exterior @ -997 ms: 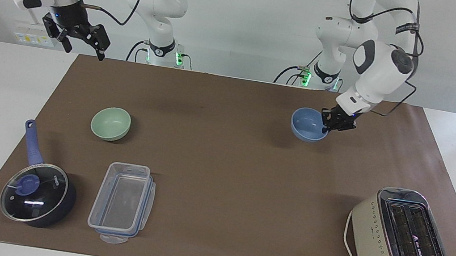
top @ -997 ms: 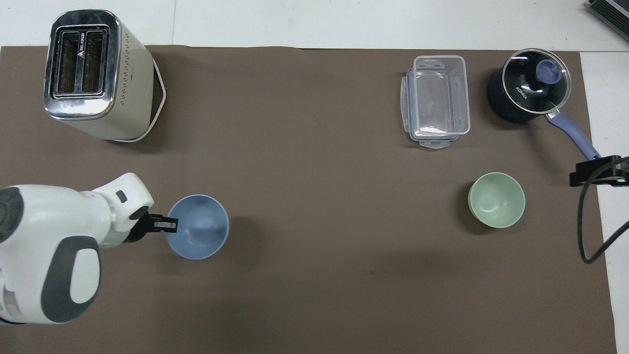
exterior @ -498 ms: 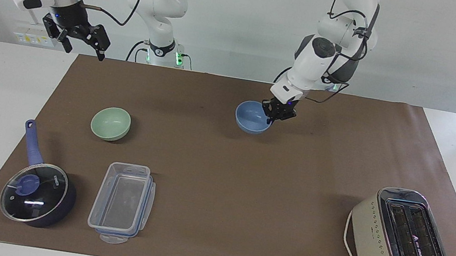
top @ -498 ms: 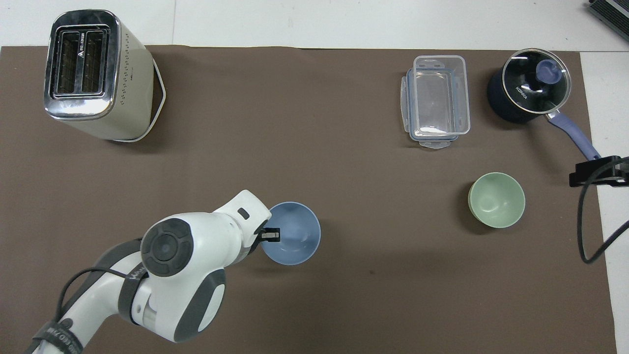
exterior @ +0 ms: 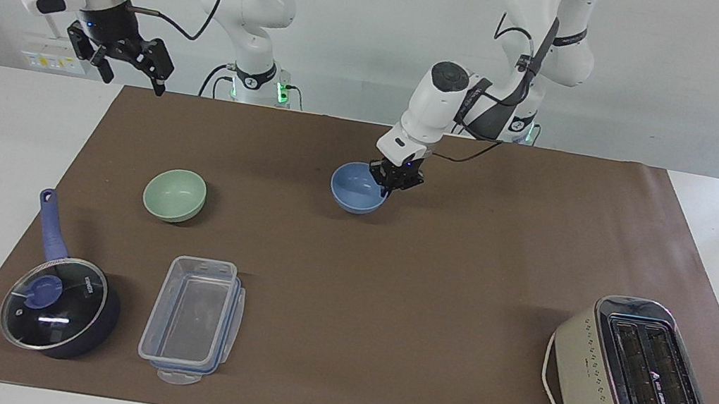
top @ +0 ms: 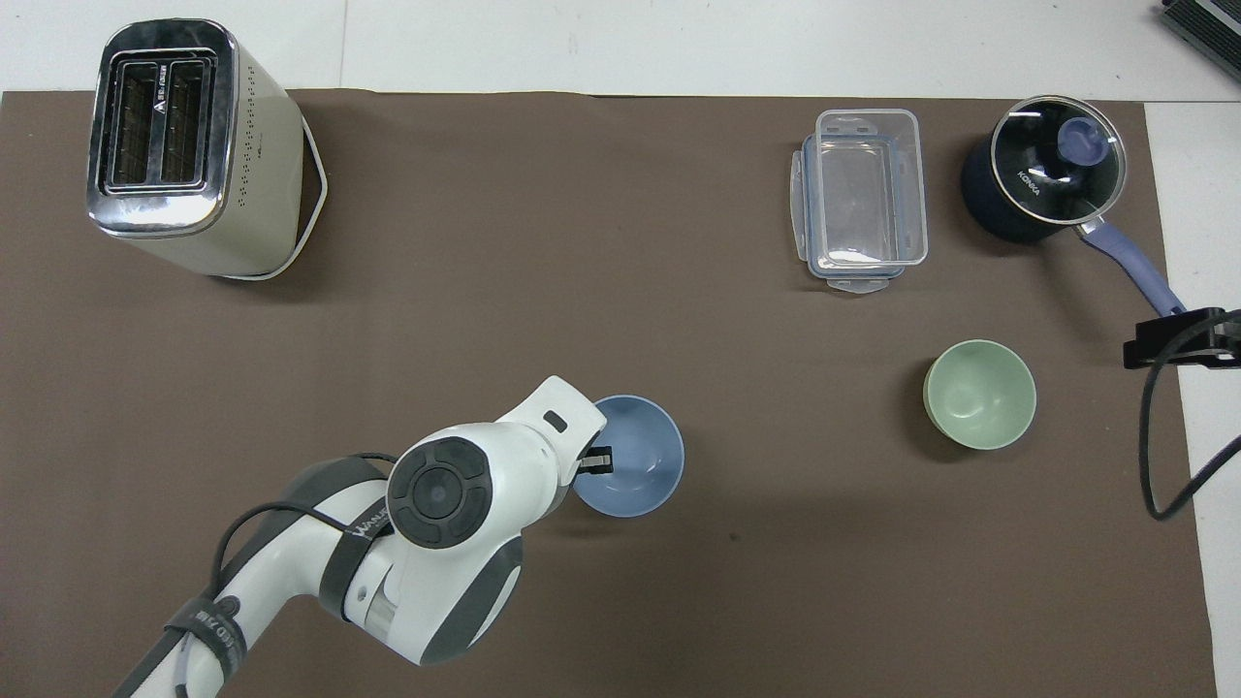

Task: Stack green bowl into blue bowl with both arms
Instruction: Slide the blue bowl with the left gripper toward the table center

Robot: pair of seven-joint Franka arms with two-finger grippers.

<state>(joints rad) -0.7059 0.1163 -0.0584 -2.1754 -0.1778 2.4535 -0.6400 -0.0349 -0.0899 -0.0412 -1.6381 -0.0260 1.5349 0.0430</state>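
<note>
My left gripper [exterior: 387, 188] is shut on the rim of the blue bowl [exterior: 352, 194], on the side toward the left arm's end. It holds the bowl upright, low over the middle of the brown mat; the left gripper [top: 599, 460] reaches over the blue bowl [top: 637, 460] at its rim. Whether the bowl touches the mat I cannot tell. The pale green bowl [exterior: 174, 194] sits upright and empty on the mat toward the right arm's end, apart from the blue one; the overhead view shows the green bowl [top: 979, 393] too. My right gripper [exterior: 135, 73] waits open, raised over the middle of the mat's side edge at the right arm's end.
A dark blue lidded saucepan [exterior: 59, 307] and a clear plastic container [exterior: 192, 319] stand farther from the robots than the green bowl. A cream toaster [exterior: 632, 378] stands at the left arm's end, far from the robots.
The left arm has carried the blue bowl from its own end of the mat to the middle, toward the green bowl. The right arm and green bowl have not moved.
</note>
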